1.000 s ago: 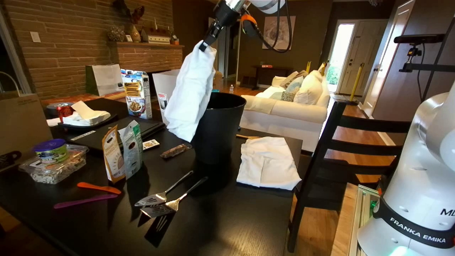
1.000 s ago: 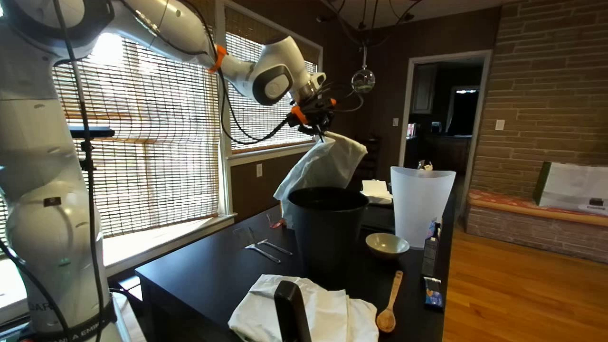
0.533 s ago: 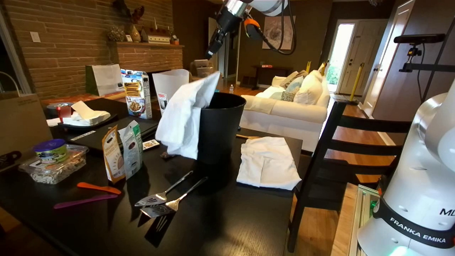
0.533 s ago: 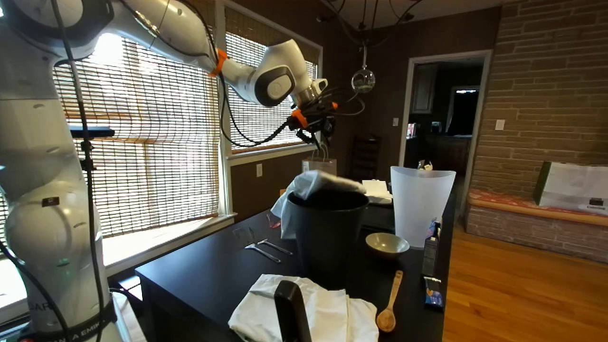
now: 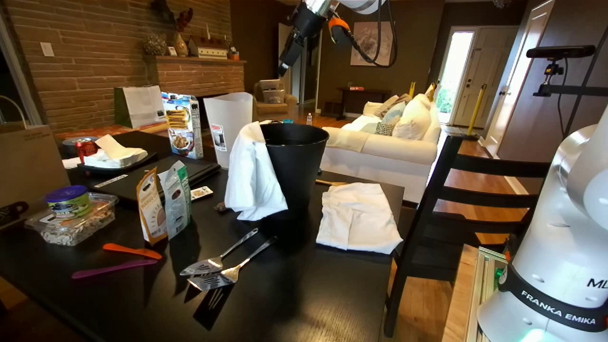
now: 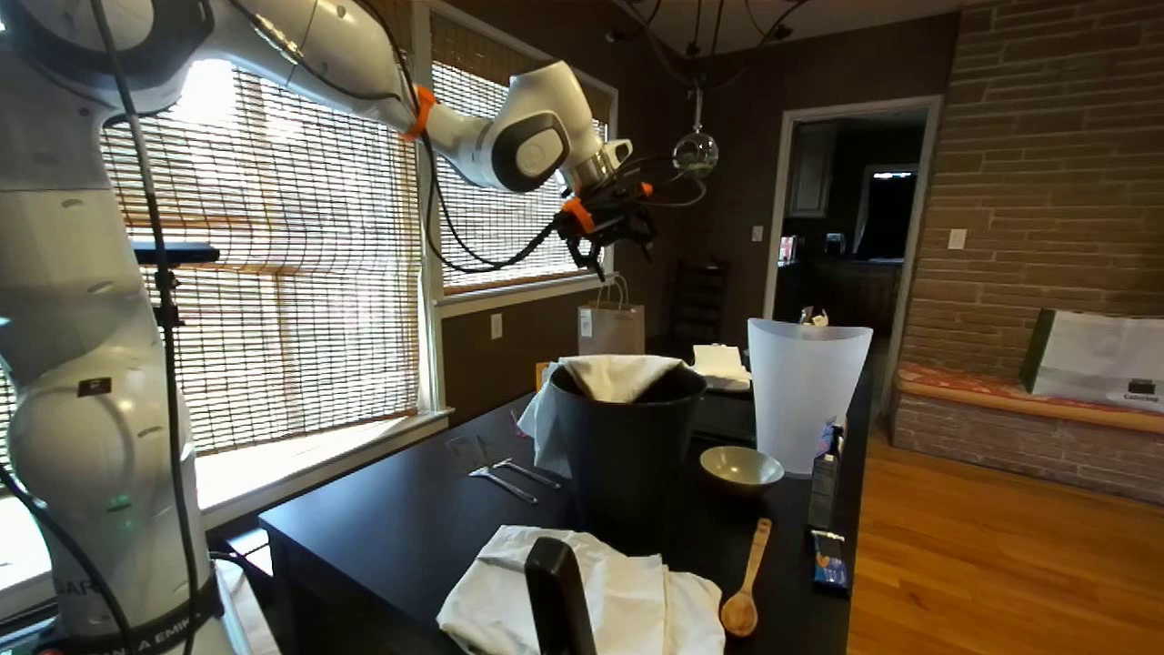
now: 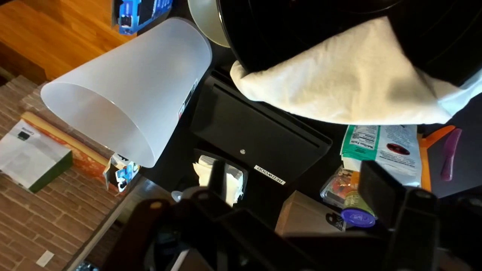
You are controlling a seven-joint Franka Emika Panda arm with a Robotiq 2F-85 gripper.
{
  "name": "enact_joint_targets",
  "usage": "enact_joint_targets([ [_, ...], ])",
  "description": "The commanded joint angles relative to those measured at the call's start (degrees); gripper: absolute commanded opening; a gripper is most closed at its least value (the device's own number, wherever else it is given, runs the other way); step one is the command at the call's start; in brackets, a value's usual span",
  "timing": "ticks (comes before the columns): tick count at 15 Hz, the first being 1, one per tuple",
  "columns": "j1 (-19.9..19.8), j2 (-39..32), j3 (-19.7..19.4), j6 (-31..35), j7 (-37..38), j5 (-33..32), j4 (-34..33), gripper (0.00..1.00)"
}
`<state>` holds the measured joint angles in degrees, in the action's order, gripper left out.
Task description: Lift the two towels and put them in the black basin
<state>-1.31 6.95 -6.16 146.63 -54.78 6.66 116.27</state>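
Draped towel (image 5: pixel 251 183) straddles rim of black basin (image 5: pixel 300 166); folded towel (image 5: pixel 358 218) not yet in

In an ext. view: long tail of draped towel hangs outside basin wall, on the side of the snack pouches (image 5: pixel 175 204); can't tell if hem touches table (image 5: pixel 323 294); folded towel lies on table just beside basin, betw. it and chair (image 5: pixel 489 197).

In an ext. view: gripper (image 6: pixel 625 267) hangs higher than rim, apart from cloth, jaws spread, holding nothing; pale flap of draped towel dips inside mouth, rest goes over far rim; folded towel part hidden by dark post (image 6: pixel 556 596), wooden spoon (image 6: pixel 750 578) just beside it.

Wrist view: fingers (image 7: pixel 380 192) wide apart, no cloth betw. them; corner of draped towel points into basin, broad fold lies across rim; inside too dark to judge depth.

Step, my guess: get draped towel fully in, folded towel after; approx. halfway at best; to do it well: pinch tail just below rim, fingertips on cloth only, not basin wall; lift straight till hem clears rim; shift over mid-mouth, lower, release; no downward tug on tail, as inner flap prob. slips out; go gently, basin might tip if wall gets caught.
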Motion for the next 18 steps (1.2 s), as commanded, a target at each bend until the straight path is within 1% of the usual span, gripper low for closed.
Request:
enact_joint_targets([
  [1,-2.1,1.3,0.0,-11.2,6.1,-8.4,-3.1,1.00],
  [3,-3.0,2.1,0.0,-19.4,8.8,-12.9,-4.9,1.00],
  [5,-3.1,3.4,-0.2,-27.0,8.6,-13.9,-6.1,1.00],
  [10,-2.4,9.0,0.0,-40.8,8.1,-14.0,-3.9,1.00],
  [14,-2.0,13.8,0.3,-49.7,10.3,-13.6,-0.5,1.00],
  [18,-1.8,18.5,-0.1,-56.0,13.2,-13.8,5.2,1.00],
])
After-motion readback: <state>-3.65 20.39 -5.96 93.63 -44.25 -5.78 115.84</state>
